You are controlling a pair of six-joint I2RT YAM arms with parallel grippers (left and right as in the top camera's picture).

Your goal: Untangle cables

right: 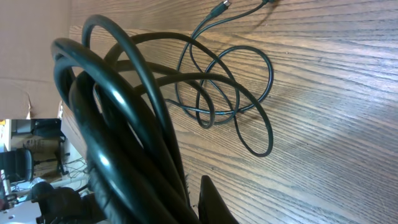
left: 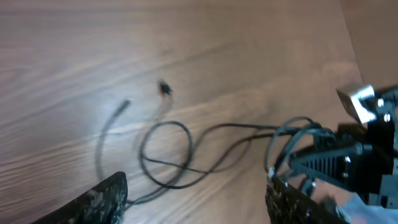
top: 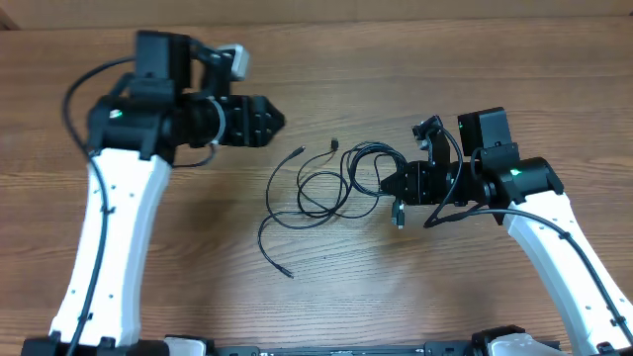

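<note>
The cables [top: 326,186] are thin black cords lying in overlapping loops mid-table, with plug ends at the back [top: 334,144] and a loose tail toward the front [top: 287,272]. My right gripper [top: 398,184] is shut on the right-hand strands; in the right wrist view the gathered cables [right: 124,118] fill the foreground beside one finger [right: 214,202], and the rest of the loops [right: 233,99] lie beyond. My left gripper [top: 277,121] hovers left of and behind the loops, open. In the left wrist view its fingers [left: 106,199] stand wide apart with the cables [left: 168,149] on the table and my right gripper beyond them.
The wooden table [top: 396,287] carries both arms. A thicker black wire [top: 71,99] arches off the left arm. The right arm's white link [top: 564,247] runs to the front right corner. The right gripper [left: 329,162] shows in the left wrist view.
</note>
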